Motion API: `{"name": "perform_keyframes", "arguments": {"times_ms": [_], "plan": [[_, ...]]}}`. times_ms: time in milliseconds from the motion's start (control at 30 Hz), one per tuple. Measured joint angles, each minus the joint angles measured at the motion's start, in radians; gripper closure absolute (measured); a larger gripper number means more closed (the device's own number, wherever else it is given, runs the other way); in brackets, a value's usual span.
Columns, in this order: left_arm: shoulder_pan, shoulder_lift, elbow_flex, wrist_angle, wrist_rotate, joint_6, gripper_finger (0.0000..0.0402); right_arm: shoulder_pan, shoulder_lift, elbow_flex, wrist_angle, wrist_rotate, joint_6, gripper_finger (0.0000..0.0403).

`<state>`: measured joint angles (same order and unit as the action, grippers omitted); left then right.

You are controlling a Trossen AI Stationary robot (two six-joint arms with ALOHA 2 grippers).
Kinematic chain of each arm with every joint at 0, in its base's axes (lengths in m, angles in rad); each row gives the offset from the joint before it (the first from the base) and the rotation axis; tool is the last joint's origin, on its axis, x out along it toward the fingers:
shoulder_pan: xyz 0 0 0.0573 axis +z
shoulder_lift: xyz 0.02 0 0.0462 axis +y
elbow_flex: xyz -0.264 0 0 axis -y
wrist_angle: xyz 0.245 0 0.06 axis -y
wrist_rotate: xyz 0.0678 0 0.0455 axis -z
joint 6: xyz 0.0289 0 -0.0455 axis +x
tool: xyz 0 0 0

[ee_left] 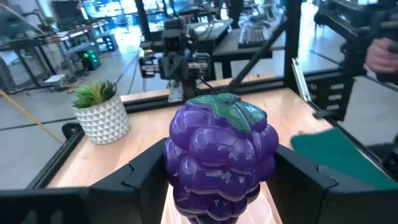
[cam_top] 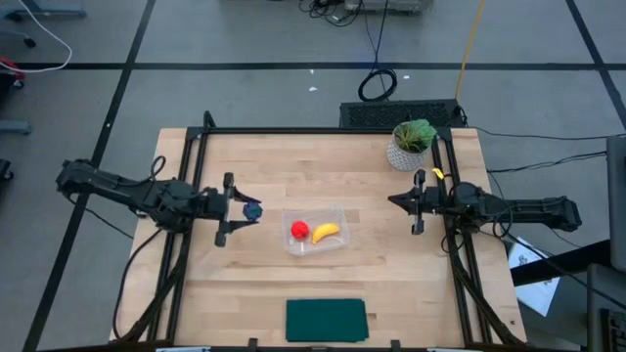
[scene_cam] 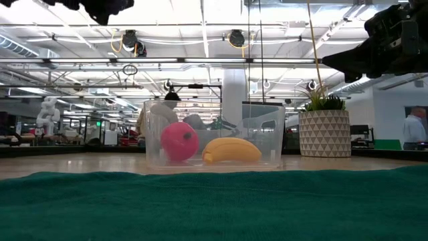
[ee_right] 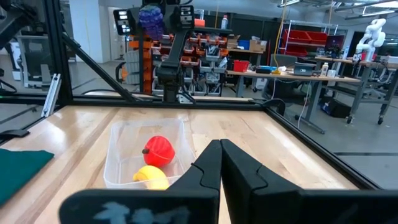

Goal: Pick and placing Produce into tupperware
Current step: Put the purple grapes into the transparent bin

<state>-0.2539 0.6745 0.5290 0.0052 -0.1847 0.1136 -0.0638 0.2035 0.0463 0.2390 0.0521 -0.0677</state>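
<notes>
Left claw [cam_top: 242, 209] raised, fingers parted around a held piece, right claw [cam_top: 403, 200] raised, pinched closed

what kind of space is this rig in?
Looks like a robotics lab or workshop. A white robot arm stands at the back, workbenches carry gear, red parts bins fill shelves, and cables run over the floor.

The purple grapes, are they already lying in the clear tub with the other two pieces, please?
No: the purple grapes sit between the fingers of the left claw, beside the tub, which holds only the red piece and the banana.
</notes>
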Motion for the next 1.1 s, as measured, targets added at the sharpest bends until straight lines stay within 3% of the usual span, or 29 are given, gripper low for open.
{"name": "perform_keyframes", "arguments": {"times_ms": [233, 633, 933, 1100], "plan": [[-0.001, -0.056, -0.044, -0.034, 0.083, 0.01, 0.0172, 0.0, 0.01, 0.0, -0.004, 0.0, 0.0, 0.0403], [-0.001, -0.168, -0.048, -0.142, 0.004, 0.01, 0.0172, 0.0, 0.021, 0.0, 0.019, 0.003, 0.0, 0.0403], [-0.001, -0.206, -0.175, 0.043, 0.028, 0.023, 0.0172, 0.0, 0.021, 0.0, 0.034, 0.003, 0.003, 0.0403], [-0.001, -0.25, -0.223, 0.058, 0.043, 0.049, 0.0172, 0.0, 0.021, 0.0, 0.034, 0.003, 0.003, 0.0403]]}}
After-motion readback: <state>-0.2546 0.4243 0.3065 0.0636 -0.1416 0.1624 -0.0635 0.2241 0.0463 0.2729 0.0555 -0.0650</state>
